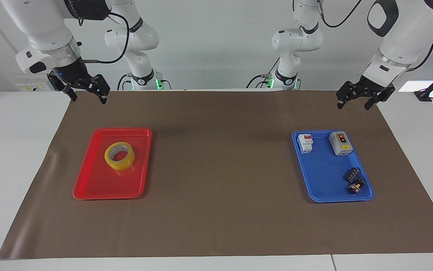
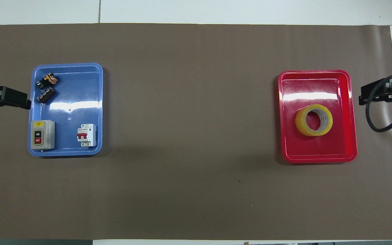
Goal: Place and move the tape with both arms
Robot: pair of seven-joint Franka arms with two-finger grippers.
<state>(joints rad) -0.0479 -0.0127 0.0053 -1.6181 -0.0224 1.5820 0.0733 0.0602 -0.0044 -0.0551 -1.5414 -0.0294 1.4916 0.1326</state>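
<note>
Tape (image 1: 119,156) lies flat in red tray (image 1: 92,184) — untouched. Right tool (image 1: 87,93) hangs over table edge, fingers spread, empty; left tool (image 1: 354,98) likewise — released.

Yellow tape (image 1: 119,156) roll lies flat in the red tray (image 1: 99,186)

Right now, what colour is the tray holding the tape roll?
Red: the translucent yellow tape roll lies in the glossy red plastic tray, clearest in the overhead view.
</note>
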